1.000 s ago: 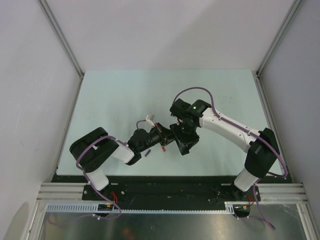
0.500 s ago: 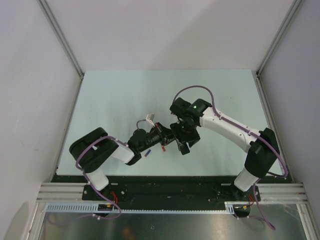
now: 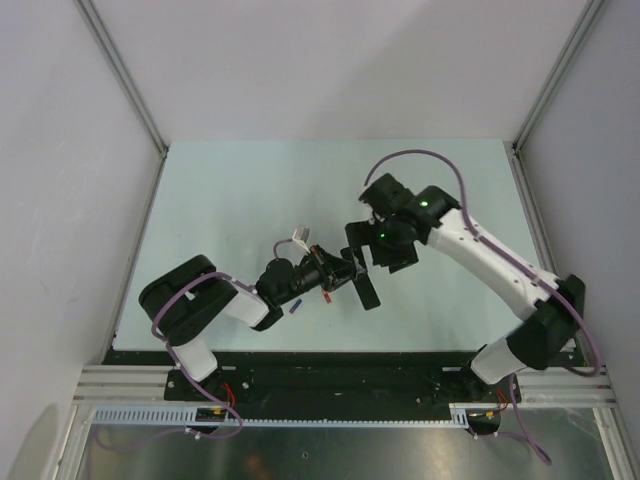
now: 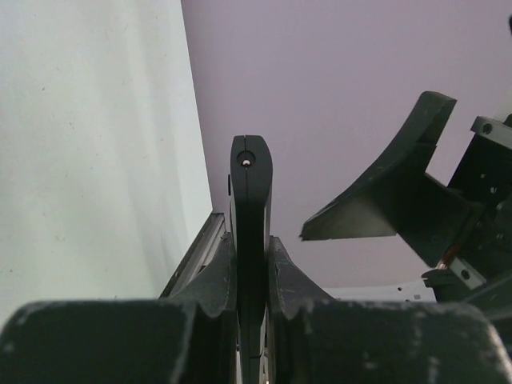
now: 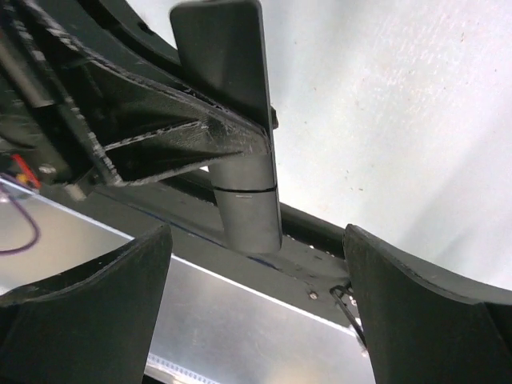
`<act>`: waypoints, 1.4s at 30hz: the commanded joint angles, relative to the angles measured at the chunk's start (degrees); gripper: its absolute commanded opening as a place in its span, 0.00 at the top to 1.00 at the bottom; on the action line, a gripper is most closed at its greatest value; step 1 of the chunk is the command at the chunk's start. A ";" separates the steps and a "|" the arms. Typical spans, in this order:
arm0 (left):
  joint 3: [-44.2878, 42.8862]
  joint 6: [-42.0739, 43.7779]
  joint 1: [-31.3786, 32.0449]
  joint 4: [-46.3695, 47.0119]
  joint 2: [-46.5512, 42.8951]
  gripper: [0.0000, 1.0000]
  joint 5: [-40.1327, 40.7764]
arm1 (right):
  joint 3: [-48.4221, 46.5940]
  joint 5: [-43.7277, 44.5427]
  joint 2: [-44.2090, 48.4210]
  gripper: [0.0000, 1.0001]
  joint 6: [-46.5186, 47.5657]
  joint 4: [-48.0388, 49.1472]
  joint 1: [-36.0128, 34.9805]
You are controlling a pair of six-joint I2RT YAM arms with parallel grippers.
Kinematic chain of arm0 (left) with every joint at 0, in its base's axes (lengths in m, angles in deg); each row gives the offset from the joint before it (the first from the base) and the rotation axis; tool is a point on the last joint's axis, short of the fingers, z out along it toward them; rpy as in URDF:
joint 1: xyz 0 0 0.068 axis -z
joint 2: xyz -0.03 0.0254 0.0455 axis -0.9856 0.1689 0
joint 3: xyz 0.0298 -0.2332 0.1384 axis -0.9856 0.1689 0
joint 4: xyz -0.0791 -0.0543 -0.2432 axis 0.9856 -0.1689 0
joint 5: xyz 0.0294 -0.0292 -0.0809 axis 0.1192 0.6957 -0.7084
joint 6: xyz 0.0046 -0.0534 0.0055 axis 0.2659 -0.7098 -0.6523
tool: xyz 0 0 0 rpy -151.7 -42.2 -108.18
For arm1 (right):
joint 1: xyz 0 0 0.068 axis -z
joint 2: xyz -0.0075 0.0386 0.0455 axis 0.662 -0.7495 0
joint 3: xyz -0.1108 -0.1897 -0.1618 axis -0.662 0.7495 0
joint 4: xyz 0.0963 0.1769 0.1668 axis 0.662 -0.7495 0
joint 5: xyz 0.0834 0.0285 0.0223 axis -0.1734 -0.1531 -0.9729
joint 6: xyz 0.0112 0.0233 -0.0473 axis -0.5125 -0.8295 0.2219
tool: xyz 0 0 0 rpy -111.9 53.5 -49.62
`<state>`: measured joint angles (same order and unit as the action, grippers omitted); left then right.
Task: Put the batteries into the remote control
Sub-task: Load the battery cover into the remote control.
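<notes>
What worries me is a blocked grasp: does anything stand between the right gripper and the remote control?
Nothing visible does. The slim black rectangular remote control points its free end toward the open right gripper, touching neither finger. The shut left gripper clamps it farther along, beside that path.

pale green table top [image 3: 230,190] between plain white walls [image 3: 330,70], grey metal rails [image 3: 350,381] along its near edge

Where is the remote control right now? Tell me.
In the top view the remote control is over the middle of the table, toward its near edge, clamped in the left gripper, with the open right gripper up and to the right of its free end.
</notes>
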<state>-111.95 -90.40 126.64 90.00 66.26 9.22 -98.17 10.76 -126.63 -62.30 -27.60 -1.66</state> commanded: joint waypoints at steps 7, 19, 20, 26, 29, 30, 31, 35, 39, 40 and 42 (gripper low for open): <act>-1.41 -5.91 -6.01 22.20 -1.56 1.00 -6.44 | 22.60 -14.38 28.62 0.07 -7.64 28.76 10.76; -0.97 -11.29 -10.77 22.20 -7.27 1.00 -24.28 | 50.01 -31.43 37.16 0.05 -20.48 70.42 11.82; -1.06 -11.29 -10.77 22.20 -7.88 1.00 -24.90 | 50.73 -32.14 37.24 0.05 -21.09 73.58 12.17; -1.41 -10.58 -10.86 22.02 -8.59 1.00 -25.53 | 54.52 -34.86 37.07 0.09 -24.61 81.24 12.09; -1.06 -10.15 -10.86 22.02 -8.41 1.00 -25.00 | 54.87 -35.66 36.72 0.15 -25.23 82.13 11.39; -1.06 -9.97 -10.86 21.94 -8.41 1.00 -24.74 | 54.87 -35.66 36.63 0.16 -25.06 81.96 10.86; -1.06 -9.88 -10.86 21.94 -8.41 1.00 -24.73 | 54.79 -35.48 36.46 0.18 -24.88 81.52 10.16; -1.24 -9.35 -10.86 21.94 -8.94 1.00 -24.65 | 54.87 -34.78 34.27 0.31 -23.30 79.06 7.70; -0.98 -9.00 -10.86 21.94 -9.55 1.00 -24.91 | 55.05 -34.25 32.42 0.38 -24.00 80.37 5.67; -0.89 -8.91 -10.77 21.94 -9.73 1.00 -24.91 | 55.05 -34.25 31.98 0.40 -24.17 80.64 5.41; -0.62 -8.74 -10.86 21.94 -10.17 1.00 -24.91 | 54.96 -34.43 30.66 0.43 -24.79 81.43 4.80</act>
<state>-112.60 -100.17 116.22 90.83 59.16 -14.41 -43.14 -23.12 -94.28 -86.34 50.01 4.18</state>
